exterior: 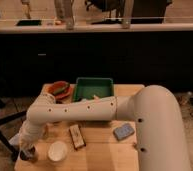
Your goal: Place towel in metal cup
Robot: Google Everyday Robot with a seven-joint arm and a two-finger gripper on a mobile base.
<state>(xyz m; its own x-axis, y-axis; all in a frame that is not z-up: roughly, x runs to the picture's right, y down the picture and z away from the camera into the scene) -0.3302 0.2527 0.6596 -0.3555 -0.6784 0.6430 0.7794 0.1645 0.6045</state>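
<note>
The metal cup (29, 154) stands at the table's front left corner, dark and small. My gripper (26, 148) is at the end of the white arm (80, 111), right above the cup and partly covering it. I cannot make out the towel; the wrist hides whatever is at the cup's mouth.
On the wooden table (100, 155) are a white bowl (57, 151) next to the cup, a brown bar (76, 136), a blue packet (123, 131), a green bin (94, 89) at the back, and red and orange bowls (59, 89) to its left. A dark counter stands behind.
</note>
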